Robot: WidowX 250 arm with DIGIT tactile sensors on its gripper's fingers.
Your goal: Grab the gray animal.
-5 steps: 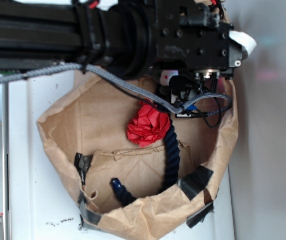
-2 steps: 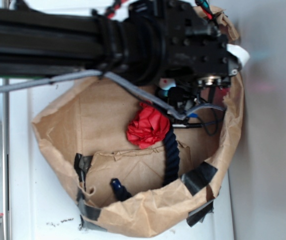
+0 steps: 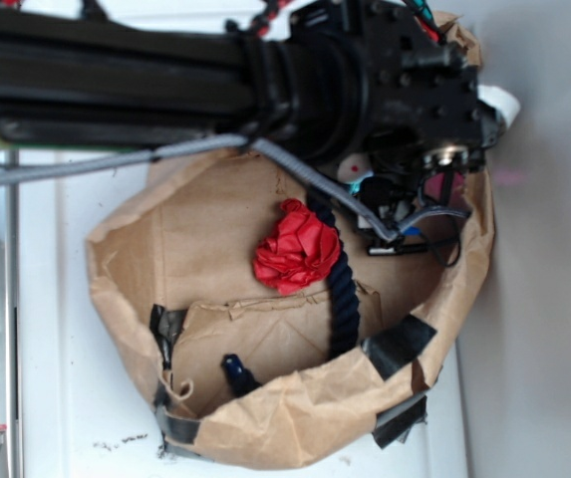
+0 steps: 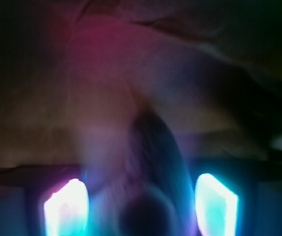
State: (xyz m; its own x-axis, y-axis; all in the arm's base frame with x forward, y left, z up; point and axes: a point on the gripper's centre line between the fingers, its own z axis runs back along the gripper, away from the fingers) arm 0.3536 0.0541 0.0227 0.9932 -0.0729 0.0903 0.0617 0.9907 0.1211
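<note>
Arm over paper bag, upper right of frame.
The gray animal peeks out beneath the gripper; its orientation and the gripper's grasp are unreadable. Wrist view is blurred.

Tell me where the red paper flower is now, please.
In the exterior view, the red paper flower lies inside the brown paper bag, near its middle, against the left side of the dark rope and below the robot arm.
</note>
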